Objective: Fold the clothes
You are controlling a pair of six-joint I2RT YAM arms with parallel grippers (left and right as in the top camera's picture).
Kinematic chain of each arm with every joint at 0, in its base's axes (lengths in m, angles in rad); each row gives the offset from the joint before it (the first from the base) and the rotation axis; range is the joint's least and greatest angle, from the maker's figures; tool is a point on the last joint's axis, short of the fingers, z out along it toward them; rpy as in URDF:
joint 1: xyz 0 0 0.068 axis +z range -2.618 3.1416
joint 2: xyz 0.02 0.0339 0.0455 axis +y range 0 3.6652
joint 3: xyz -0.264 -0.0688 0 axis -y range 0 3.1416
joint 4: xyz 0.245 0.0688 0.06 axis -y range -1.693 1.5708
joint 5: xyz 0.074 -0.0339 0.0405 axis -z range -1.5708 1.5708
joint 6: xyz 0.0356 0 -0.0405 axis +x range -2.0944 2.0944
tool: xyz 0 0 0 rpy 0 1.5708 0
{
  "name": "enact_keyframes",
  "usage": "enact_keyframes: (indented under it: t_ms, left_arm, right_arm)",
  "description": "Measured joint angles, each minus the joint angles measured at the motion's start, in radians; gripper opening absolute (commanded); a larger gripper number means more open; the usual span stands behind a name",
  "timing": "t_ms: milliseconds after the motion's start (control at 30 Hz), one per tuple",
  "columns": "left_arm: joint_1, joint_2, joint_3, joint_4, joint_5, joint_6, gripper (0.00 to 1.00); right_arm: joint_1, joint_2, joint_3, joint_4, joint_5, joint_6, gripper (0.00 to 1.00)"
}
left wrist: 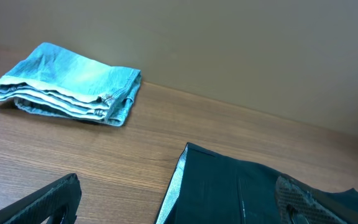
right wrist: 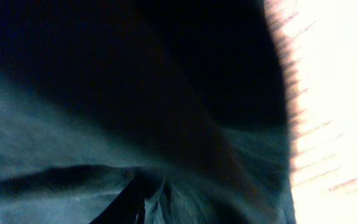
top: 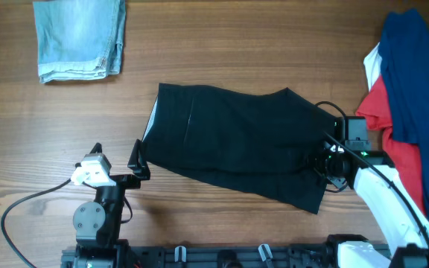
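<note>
- Roughly at the middle of your wooden table lies the black shorts-like garment. It is spread flat and wide, and its right end sits nearer the robot than its left end.
- Your left gripper rests just beside the garment's left edge. Its fingers are spread wide apart and hold nothing. Whether a fingertip touches the cloth cannot be told from above.
- From the left wrist camera, one dark finger shows in the lower left corner. To its right is the garment's edge, with a pale strip running along it (a lighter, silvery band against the black).
- Your right gripper is over the garment's right end, close to its edge.
- The right wrist camera is filled with dark, blurred fabric very close to the lens, with washed-out bright wood down the right side. You cannot tell from these views whether its fingers are pinching the cloth or standing apart.
- The folded light-blue denim sits as a neat stack at the far left of the table, well apart from the black garment.
- At the right edge is a loose pile. A dark blue garment lies on top of a red garment, and a white garment peeks out at the far side.
</note>
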Motion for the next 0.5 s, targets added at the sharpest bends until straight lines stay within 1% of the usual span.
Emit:
enact_keyframes:
  t_ms: [133, 200, 267, 300, 333, 400, 433, 500]
  left_arm:
    - [0.000, 0.000, 0.000, 0.000, 0.000, 0.000, 1.00]
    - [0.000, 0.000, 0.000, 0.000, 0.000, 0.000, 1.00]
    - [0.000, 0.000, 0.000, 0.000, 0.000, 0.000, 1.00]
    - [0.000, 0.000, 0.000, 0.000, 0.000, 0.000, 1.00]
    - [0.000, 0.000, 0.000, 0.000, 0.000, 0.000, 1.00]
    - [0.000, 0.000, 0.000, 0.000, 0.000, 0.000, 1.00]
    - [0.000, 0.000, 0.000, 0.000, 0.000, 0.000, 1.00]
    - [0.000, 0.000, 0.000, 0.000, 0.000, 0.000, 1.00]
  right_arm:
    - [0.000, 0.026, 0.000, 0.014, -0.014, -0.011, 0.04]
    - [0.000, 0.007, 0.000, -0.015, -0.042, -0.011, 0.05]
    - [0.000, -0.092, 0.009, -0.124, -0.086, -0.006, 0.04]
    - [0.000, -0.143, 0.025, -0.209, -0.094, -0.005, 0.04]
    - [0.000, -0.226, 0.055, -0.330, -0.098, -0.002, 0.04]
    - [0.000, -0.364, 0.169, -0.532, -0.080, -0.003, 0.04]
    - [0.000, -0.386, 0.211, -0.605, -0.056, -0.002, 0.04]
    - [0.000, -0.426, 0.263, -0.658, -0.028, -0.002, 0.04]
